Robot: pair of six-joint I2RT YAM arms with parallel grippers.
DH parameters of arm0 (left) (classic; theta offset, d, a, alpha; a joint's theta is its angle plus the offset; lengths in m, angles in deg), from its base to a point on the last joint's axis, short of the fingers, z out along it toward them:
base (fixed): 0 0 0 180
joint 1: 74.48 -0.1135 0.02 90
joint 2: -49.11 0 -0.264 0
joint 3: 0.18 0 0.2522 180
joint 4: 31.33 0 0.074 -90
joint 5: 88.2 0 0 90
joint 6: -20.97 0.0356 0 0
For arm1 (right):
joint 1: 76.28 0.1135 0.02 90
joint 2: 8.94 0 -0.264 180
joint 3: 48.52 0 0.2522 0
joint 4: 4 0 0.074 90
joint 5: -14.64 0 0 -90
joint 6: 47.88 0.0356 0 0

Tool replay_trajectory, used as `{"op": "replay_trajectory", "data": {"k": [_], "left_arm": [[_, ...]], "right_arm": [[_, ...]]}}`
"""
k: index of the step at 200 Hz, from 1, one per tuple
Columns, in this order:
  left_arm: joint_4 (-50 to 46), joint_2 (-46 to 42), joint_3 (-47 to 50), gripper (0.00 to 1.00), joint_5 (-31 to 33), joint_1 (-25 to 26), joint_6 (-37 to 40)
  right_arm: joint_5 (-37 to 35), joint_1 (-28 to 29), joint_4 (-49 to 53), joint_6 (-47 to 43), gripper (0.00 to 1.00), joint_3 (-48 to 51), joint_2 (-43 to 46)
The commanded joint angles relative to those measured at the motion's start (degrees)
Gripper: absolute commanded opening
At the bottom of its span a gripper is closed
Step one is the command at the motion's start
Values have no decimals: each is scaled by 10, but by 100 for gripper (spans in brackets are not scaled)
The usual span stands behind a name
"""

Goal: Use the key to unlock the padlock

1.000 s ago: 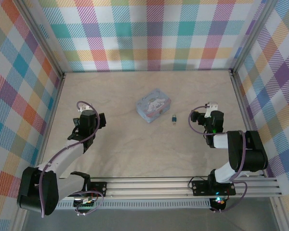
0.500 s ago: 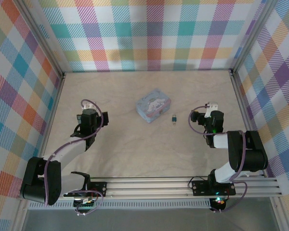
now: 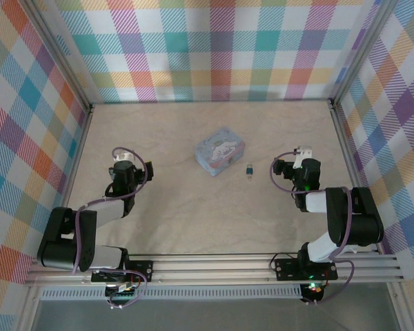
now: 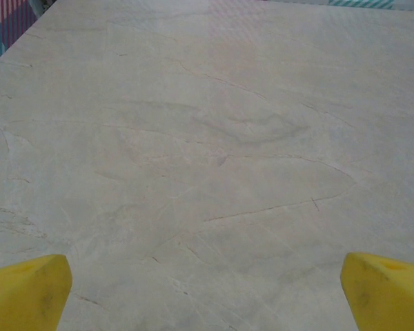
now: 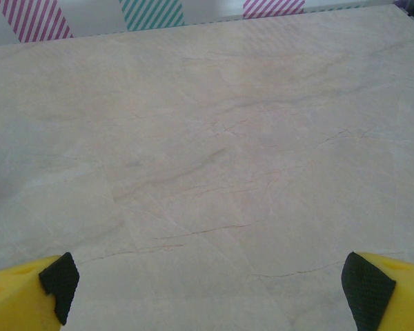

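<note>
pale veined table [image 3: 193, 221] bears padlock [image 3: 221, 151] and key [image 3: 249, 169]; plaid walls [image 3: 214, 48] around.

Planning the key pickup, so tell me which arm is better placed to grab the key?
Right. The key lies just right of the blue box, close to the open right gripper; the left gripper sits farther off, on the box's other side.
</note>
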Motion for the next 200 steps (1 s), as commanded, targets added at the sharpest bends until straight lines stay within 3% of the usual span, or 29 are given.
{"op": "replay_trajectory", "data": {"k": [1, 58, 82, 200], "left_arm": [[84, 11, 14, 100, -32, -11, 8], [218, 112, 35, 100, -49, -18, 10], [129, 113, -10, 100, -50, -19, 13], [134, 113, -8, 100, -50, -18, 15]], "right_arm": [[6, -1, -9, -4, 100, -7, 1], [6, -1, -8, -5, 100, -7, 1], [6, -1, -9, -4, 100, -7, 1], [10, 0, -5, -7, 100, -9, 1]]}}
